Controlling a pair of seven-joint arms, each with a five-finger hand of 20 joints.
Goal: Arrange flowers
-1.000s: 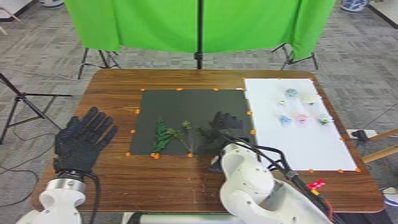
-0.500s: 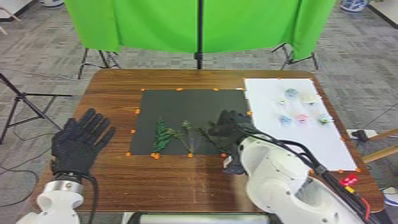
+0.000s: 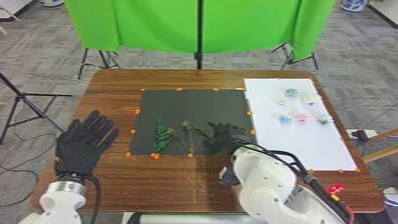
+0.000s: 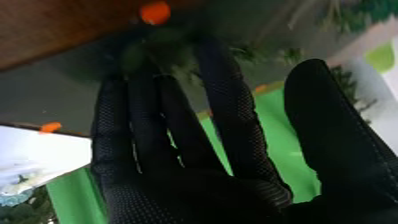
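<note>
The right hand point(image 3: 227, 140) is over the black mat point(image 3: 191, 107), fingers point(image 4: 233, 105) extended, thumb apart; green sprigs point(image 3: 162, 136) lie beside it. The left hand point(image 3: 80, 147) is open, left of the mat. Flowers point(image 3: 302, 118) lie on the white sheet point(image 3: 302, 145).

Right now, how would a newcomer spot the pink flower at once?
On the brown table, find the white sheet at right. Midway along its nearer row sits the pink flower, the only pink one there, right of a blue flower.
</note>
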